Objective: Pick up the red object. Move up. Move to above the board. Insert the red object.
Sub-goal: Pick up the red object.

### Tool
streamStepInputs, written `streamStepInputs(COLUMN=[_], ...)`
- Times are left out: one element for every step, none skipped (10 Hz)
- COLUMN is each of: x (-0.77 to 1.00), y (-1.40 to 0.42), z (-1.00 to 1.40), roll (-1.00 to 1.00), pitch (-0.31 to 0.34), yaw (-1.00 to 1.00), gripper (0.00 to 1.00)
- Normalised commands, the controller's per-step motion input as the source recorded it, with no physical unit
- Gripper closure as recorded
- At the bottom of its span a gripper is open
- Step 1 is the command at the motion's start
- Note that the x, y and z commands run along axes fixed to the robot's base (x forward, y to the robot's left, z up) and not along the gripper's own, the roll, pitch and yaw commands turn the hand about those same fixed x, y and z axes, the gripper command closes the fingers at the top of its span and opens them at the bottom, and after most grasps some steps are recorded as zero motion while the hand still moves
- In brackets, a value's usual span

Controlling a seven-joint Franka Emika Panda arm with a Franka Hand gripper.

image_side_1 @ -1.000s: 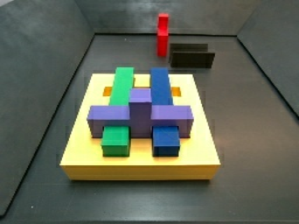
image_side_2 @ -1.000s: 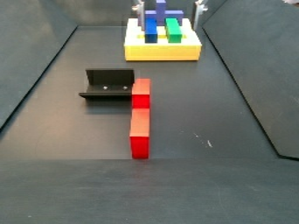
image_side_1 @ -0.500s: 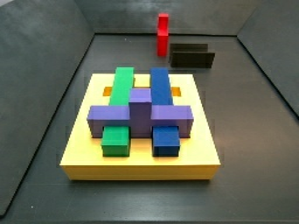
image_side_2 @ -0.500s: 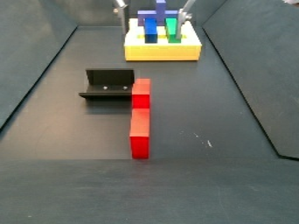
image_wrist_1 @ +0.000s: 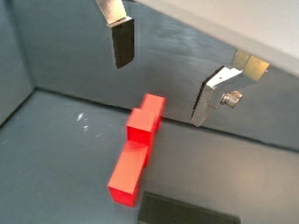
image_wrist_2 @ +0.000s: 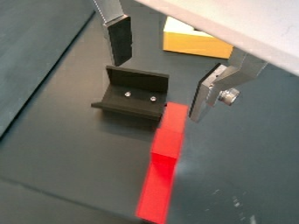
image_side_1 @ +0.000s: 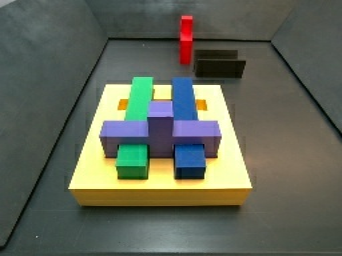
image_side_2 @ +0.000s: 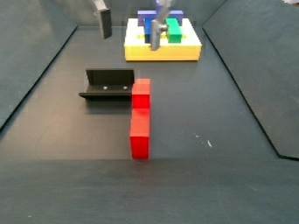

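The red object lies long and thin on the dark floor, one end beside the fixture. It also shows in a side view at the far end, and in both wrist views. The yellow board bears green, blue and purple blocks and shows far off in a side view. My gripper hangs open and empty in the air near the board, well above the red object. Its fingers are wide apart with nothing between them.
The fixture stands next to the red object's far end in a wrist view and by the back wall in a side view. Grey walls slope up round the floor on all sides.
My gripper has moved left and lower in the side view, away from over the board and towards the fixture and the red object. The jaws stay open. The red object has not moved.
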Motion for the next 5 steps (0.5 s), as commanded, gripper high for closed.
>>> streamStepInputs(x=[0.14, 0.07, 0.04, 0.12, 0.00], y=[0.00, 0.00, -0.01, 0.00, 0.06], z=[-0.05, -0.02, -0.02, -0.11, -0.15], roll=[-0.16, -0.24, -0.26, -0.32, -0.37], pitch=[0.000, -0.044, -0.061, 0.019, 0.007], yaw=[-0.93, -0.85, -0.82, -0.74, -0.60], gripper=[0.00, 0.00, 0.00, 0.00, 0.00])
